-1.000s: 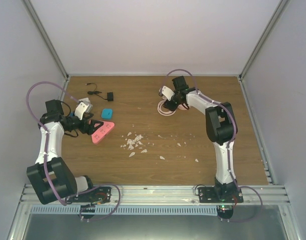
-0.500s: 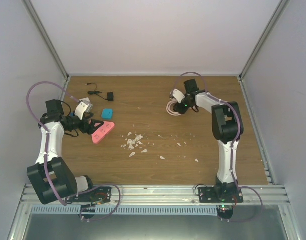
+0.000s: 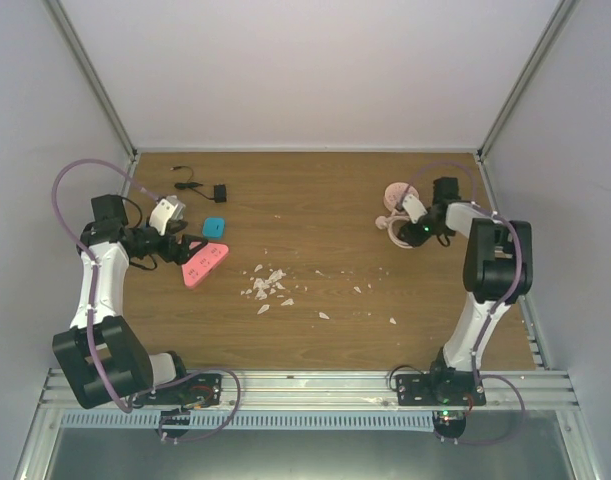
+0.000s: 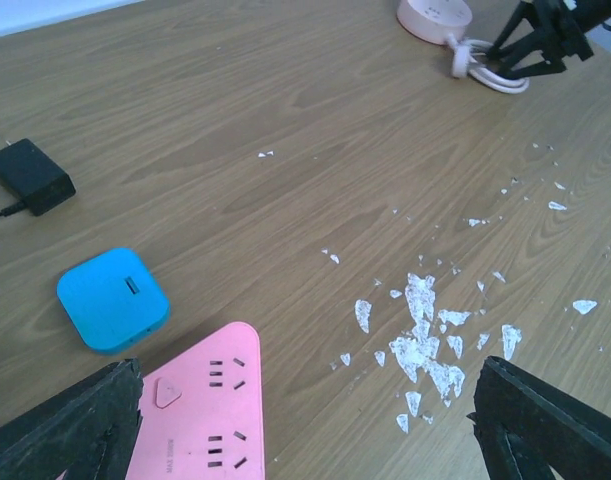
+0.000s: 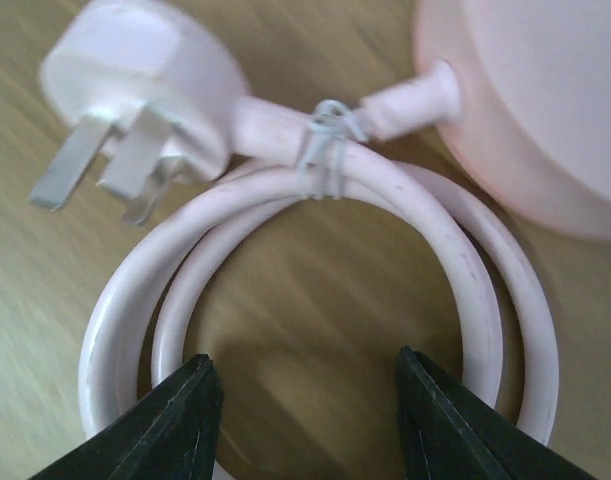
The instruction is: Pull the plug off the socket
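Top external: sets the socket (image 3: 205,263) flat at the table's left, the left gripper (image 3: 183,252) just beside it; sets the right gripper (image 3: 405,230) well apart, near a round pink disc (image 3: 397,193).

Left wrist: shows left fingers (image 4: 65,430) spread wide, holding nothing, with no plug on the socket's visible face.

Right wrist: shows right fingers (image 5: 175,420) parted over a coiled cable (image 5: 385,190), a bare-pronged plug (image 5: 135,80) lying unplugged. Looks light, stiff, slick: probably best pinned flat, gripped across its edges.

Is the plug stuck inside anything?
No, the plug lies loose on the table with its metal prongs bare.
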